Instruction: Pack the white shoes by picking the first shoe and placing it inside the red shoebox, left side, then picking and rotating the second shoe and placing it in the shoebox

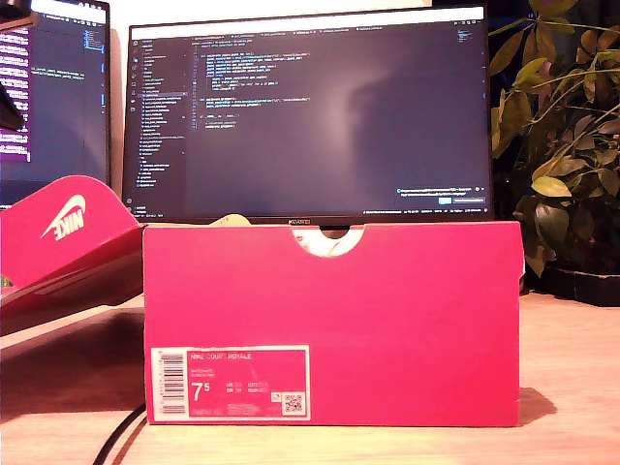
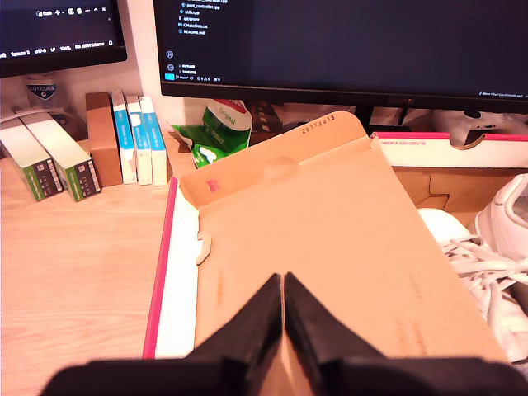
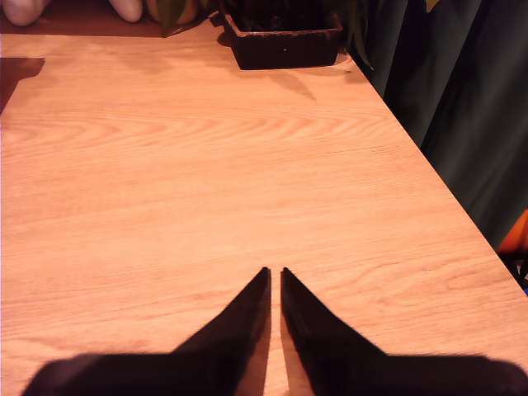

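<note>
So the red shoebox point(image 1: 387, 320) is sitting on the wooden table point(image 1: 572, 368) right in front of the monitor point(image 1: 310, 116). It faces the exterior view with its half-round notch point(image 1: 329, 240) up top and the white label point(image 1: 231, 383) at its lower corner on the exterior view's left. Its lid point(image 1: 68, 242) is flipped open toward the exterior view's left. My first gripper point(image 2: 282, 280) hangs over the lid's brown inner side, jaws pressed together with nothing in them. In the first wrist view the white shoes point(image 2: 495, 239) look to be lying inside the open box, laces up, just past the lid's hinge edge. My second gripper point(image 3: 275, 276) is over bare table near the edge by the dark curtain point(image 3: 462, 99), tips all but touching and empty. A black plant pot point(image 3: 285, 37) sits at the table's far edge.
</note>
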Controlling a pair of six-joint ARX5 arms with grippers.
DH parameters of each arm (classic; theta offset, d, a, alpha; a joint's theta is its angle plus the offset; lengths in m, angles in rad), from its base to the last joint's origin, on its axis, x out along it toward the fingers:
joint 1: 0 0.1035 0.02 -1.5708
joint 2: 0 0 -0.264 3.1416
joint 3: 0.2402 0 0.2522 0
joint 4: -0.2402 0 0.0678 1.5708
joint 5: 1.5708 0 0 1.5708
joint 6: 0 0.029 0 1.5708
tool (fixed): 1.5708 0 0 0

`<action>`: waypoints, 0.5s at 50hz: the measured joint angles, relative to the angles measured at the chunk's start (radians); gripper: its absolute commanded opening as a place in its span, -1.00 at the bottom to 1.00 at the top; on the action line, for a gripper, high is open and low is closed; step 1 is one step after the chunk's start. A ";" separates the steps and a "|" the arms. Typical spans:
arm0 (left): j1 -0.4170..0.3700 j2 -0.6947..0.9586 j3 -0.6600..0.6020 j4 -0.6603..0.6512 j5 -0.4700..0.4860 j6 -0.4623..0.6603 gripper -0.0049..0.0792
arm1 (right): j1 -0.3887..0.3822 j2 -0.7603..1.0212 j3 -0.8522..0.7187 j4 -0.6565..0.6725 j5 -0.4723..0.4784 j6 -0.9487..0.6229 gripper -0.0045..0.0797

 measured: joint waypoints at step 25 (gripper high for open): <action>0.007 -0.076 0.000 -0.181 -0.004 0.000 -0.93 | 0.000 0.000 0.000 0.000 0.000 0.000 -0.92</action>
